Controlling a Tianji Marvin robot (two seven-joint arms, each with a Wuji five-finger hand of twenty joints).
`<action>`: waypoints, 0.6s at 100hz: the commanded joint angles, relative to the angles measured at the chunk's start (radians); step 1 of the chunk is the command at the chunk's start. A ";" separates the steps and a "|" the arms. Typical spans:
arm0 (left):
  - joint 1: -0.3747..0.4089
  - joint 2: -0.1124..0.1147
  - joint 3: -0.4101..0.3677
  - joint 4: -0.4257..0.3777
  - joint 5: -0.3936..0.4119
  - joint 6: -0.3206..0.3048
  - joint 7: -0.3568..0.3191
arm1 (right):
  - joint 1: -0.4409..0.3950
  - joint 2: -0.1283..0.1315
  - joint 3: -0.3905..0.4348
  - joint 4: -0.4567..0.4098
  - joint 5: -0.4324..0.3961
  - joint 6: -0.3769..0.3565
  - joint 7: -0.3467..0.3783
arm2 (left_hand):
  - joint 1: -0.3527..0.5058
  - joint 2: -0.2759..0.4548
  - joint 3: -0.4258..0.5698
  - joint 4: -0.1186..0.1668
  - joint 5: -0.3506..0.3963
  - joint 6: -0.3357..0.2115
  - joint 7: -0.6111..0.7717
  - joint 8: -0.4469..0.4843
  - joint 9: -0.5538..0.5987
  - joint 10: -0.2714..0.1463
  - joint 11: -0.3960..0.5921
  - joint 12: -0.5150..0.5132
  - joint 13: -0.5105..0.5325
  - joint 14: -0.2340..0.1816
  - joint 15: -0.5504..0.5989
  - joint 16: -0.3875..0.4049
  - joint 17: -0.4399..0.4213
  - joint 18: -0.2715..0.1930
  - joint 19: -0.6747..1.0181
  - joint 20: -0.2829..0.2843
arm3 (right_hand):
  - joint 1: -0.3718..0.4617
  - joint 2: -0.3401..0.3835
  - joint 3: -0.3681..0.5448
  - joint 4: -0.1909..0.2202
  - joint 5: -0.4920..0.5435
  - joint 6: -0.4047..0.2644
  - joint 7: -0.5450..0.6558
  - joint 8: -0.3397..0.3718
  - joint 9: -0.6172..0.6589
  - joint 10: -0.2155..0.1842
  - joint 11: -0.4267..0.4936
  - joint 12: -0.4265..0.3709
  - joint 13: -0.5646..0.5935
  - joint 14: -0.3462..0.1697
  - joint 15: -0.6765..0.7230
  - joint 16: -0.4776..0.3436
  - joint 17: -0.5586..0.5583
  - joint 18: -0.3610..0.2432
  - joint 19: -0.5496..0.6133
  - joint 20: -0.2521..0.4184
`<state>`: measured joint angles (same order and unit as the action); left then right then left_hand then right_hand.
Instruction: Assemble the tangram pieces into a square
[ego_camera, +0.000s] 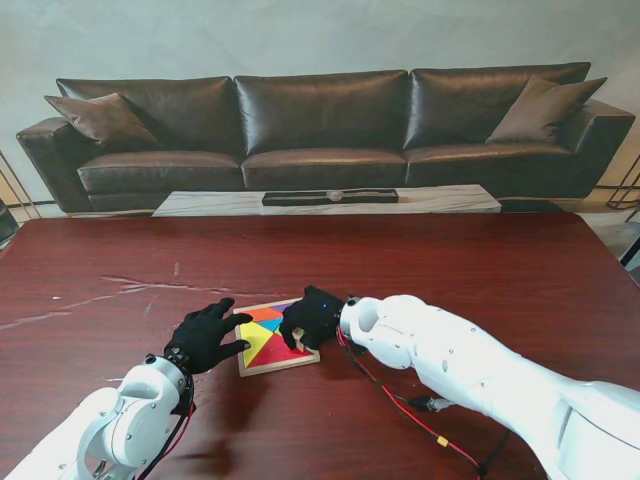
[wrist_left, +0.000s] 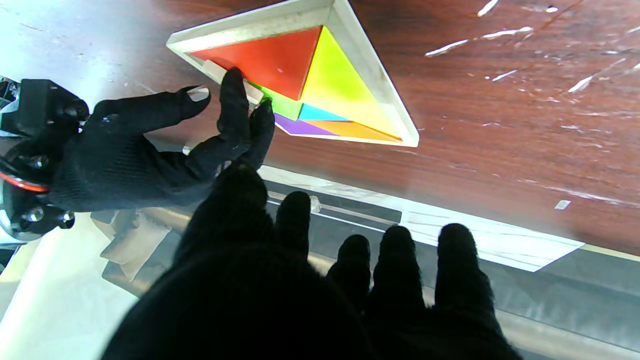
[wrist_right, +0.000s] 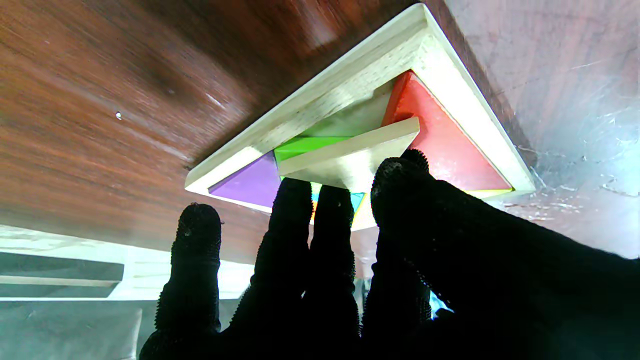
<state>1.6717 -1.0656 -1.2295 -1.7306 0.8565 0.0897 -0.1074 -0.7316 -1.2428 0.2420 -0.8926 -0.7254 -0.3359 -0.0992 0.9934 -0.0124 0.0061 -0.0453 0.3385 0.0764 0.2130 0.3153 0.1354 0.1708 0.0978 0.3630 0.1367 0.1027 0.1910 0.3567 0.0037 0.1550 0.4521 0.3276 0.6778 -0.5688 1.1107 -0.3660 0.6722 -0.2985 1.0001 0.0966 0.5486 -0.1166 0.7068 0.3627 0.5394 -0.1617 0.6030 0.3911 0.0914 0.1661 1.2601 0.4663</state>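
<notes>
The tray is sitting on the dark tabletop between the two arms, nearly full of coloured pieces, and the one that worries me is the plain wooden triangle held tilted across the others instead of down in its gap. If the right hand is pressing on one edge while the piece is still askew, I would expect it to jam against the red triangle or lever the green piece up and out; a sideways shove could also be sliding the whole light tray along the smooth tabletop, since nothing is clamping it. The right hand is resting over the tray's right side with its fingertips touching the wooden triangle, fingers slightly spread and curled, with the piece held between them and the thumb. The left hand is hovering just beside the tray's left edge, fingers apart and holding nothing, perhaps waiting to brace the frame. The yellow triangle and the orange piece are sitting flat.
</notes>
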 joint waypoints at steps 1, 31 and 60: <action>-0.001 0.000 0.002 -0.001 -0.003 0.001 -0.001 | -0.004 0.008 0.000 -0.008 -0.007 -0.002 0.006 | 0.008 0.042 -0.014 0.037 0.008 -0.002 -0.014 0.011 -0.004 -0.027 -0.008 -0.006 0.001 -0.020 -0.020 0.000 -0.005 0.006 -0.009 0.009 | 0.000 -0.025 -0.014 -0.020 0.024 0.020 0.019 -0.014 -0.005 -0.003 0.010 0.011 -0.021 -0.014 0.007 0.008 -0.009 -0.012 0.009 -0.021; -0.001 0.000 0.003 0.000 -0.004 0.003 0.001 | -0.009 0.020 0.009 -0.020 -0.011 -0.007 0.017 | 0.008 0.043 -0.014 0.037 0.009 -0.002 -0.013 0.011 -0.003 -0.028 -0.008 -0.006 0.001 -0.019 -0.020 0.000 -0.005 0.006 -0.009 0.010 | 0.004 -0.046 -0.010 -0.028 0.055 0.066 0.035 -0.036 -0.011 -0.011 0.012 0.012 -0.027 -0.017 0.006 0.008 -0.003 -0.016 0.011 -0.020; -0.001 0.000 0.003 0.000 -0.002 0.003 0.001 | -0.021 0.032 0.022 -0.040 -0.016 -0.016 0.023 | 0.009 0.043 -0.014 0.037 0.009 -0.004 -0.013 0.011 -0.004 -0.028 -0.008 -0.006 0.002 -0.019 -0.020 0.001 -0.004 0.006 -0.008 0.010 | 0.000 -0.059 -0.003 -0.032 0.069 0.067 0.042 -0.050 -0.009 -0.015 0.014 0.012 -0.023 -0.018 0.004 0.007 -0.003 -0.016 0.011 -0.020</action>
<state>1.6708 -1.0656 -1.2284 -1.7294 0.8570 0.0916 -0.1058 -0.7440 -1.2172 0.2633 -0.9204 -0.7338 -0.3458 -0.0798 0.9934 -0.0121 0.0061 -0.0453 0.3386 0.0764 0.2130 0.3153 0.1354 0.1708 0.0978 0.3630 0.1367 0.1026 0.1909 0.3567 0.0038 0.1550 0.4519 0.3277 0.6778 -0.6068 1.1107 -0.3765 0.7185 -0.2470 1.0263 0.0593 0.5487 -0.1208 0.7071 0.3669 0.5296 -0.1617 0.6041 0.3912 0.0914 0.1627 1.2601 0.4663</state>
